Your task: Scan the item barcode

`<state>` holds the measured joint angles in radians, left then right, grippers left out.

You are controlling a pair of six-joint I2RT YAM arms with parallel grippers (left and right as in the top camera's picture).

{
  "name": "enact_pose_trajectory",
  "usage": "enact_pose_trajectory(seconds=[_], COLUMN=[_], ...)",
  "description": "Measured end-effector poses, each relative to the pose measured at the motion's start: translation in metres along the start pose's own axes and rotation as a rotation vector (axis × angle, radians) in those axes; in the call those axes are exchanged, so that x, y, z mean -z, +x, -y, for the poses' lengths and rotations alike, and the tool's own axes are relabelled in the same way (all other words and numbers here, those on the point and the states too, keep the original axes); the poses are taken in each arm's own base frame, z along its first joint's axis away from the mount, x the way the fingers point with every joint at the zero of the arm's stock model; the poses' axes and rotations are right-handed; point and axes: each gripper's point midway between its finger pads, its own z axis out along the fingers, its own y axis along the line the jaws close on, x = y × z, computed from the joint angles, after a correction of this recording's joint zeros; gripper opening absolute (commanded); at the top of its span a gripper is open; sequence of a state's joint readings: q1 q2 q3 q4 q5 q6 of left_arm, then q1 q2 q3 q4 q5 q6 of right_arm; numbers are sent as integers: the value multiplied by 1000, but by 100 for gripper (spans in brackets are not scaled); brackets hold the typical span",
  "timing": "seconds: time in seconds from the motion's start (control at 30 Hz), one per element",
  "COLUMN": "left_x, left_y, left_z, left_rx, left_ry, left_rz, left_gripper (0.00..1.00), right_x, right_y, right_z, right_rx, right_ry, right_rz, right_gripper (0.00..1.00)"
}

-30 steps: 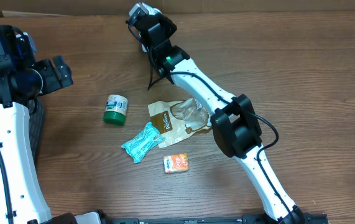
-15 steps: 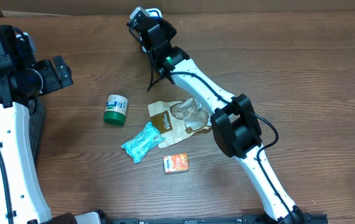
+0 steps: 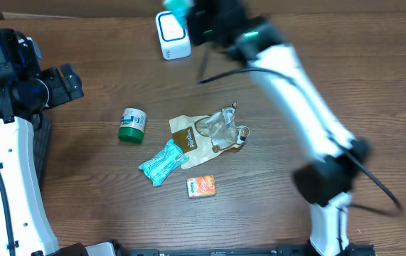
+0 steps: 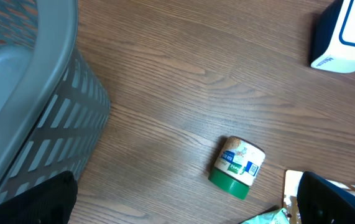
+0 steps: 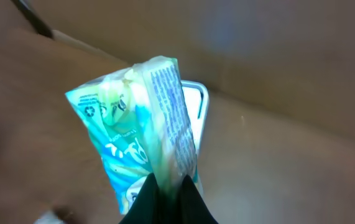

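Right jaws clenched on the teal crinkly plastic packet (image 5: 143,134), held just by the white box-shaped scanner (image 3: 172,35); left jaws released, well away. Thin edge pinch, so the packet could twist, barcode facing away

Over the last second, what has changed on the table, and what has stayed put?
The right arm swung its elbow out to the right, uncovering the white scanner. The right gripper stays shut on the held packet, close to the scanner. Unmoved: green-lidded jar, table packet, orange box, brown pouch and the open left gripper.
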<state>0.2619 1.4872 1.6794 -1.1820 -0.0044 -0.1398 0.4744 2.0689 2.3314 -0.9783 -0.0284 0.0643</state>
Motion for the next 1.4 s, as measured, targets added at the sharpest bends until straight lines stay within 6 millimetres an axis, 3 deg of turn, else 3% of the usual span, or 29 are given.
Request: enact_pose_trajectory(seconds=[0.07, 0.17, 0.33, 0.53, 0.7, 0.83, 1.03, 1.17, 1.23, 1.3, 1.33, 1.4], left_x=[0, 0, 0, 0, 0, 0, 0, 0, 0, 0, 0, 0], left_y=[0, 0, 0, 0, 0, 0, 0, 0, 0, 0, 0, 0], left_z=[0, 0, 0, 0, 0, 0, 0, 0, 0, 0, 0, 0], left_rx=[0, 0, 0, 0, 0, 0, 0, 0, 0, 0, 0, 0], left_ry=[0, 0, 0, 0, 0, 0, 0, 0, 0, 0, 0, 0], left_rz=[0, 0, 0, 0, 0, 0, 0, 0, 0, 0, 0, 0], left_gripper=[100, 99, 100, 99, 100, 99, 99, 100, 100, 100, 100, 100], right_x=[44, 90, 117, 122, 113, 102, 91, 88, 88, 89, 89, 89], right_y=[7, 34, 84, 131, 193, 250, 315, 341, 350, 356, 357, 357], right_z=[21, 55, 105, 175, 231, 260, 282, 292, 294, 295, 296, 296], right_rx=[-101, -240, -447, -663, -835, -957, -1088, -1146, -1169, -1182, -1184, -1177], right_ry=[-14, -3, 52, 146, 218, 256, 296, 318, 328, 342, 348, 350], right_rz=[-56, -169, -360, -464, -553, -618, -651, -644, -643, -649, -649, -652], right_gripper=[4, 4, 4, 4, 4, 4, 4, 4, 12, 35, 41, 43])
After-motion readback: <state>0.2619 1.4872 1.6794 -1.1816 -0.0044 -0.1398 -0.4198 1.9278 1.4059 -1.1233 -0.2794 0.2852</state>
